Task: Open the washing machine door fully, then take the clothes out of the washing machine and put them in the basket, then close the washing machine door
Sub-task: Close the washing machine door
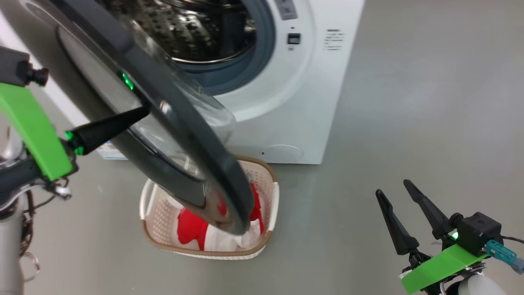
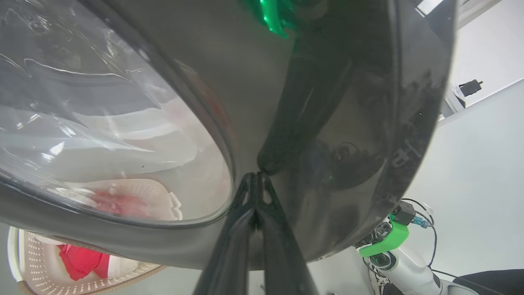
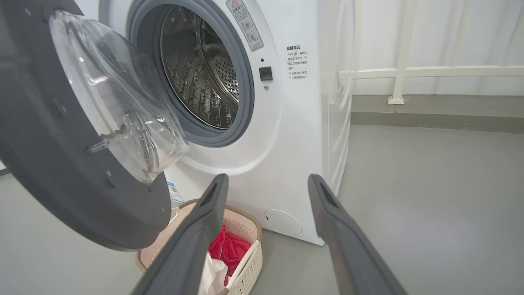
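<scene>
Left wrist view shows your left pincer (image 2: 256,177) clenched on nothing. The joined tips of its two long dark fingers meet their own reflection on the large round door with the glossy black rim and bulging clear glass bowl (image 2: 368,123). I judge you are using the closed tips as a blunt pusher on the door's outer face, to swing it shut rather than grip it. In the head view that left pincer (image 1: 141,111) bears on the door (image 1: 213,164) from outside, with the big white front-loading washing machine (image 1: 286,102) beyond its tips. The door stands partly open, overhanging the small cream perforated plastic basket with the brown woven-look rim (image 1: 204,250). The basket sits below and beyond the fingertips, on the grey floor (image 1: 409,123) just before the machine. In it lie the soft red and white clothes (image 1: 190,227). The steel drum (image 3: 200,82), as far as you can see into it, holds none. Your right pincer (image 1: 393,187) is released, fingers spread and empty, well apart from the door and probably parked clear of its swing.
</scene>
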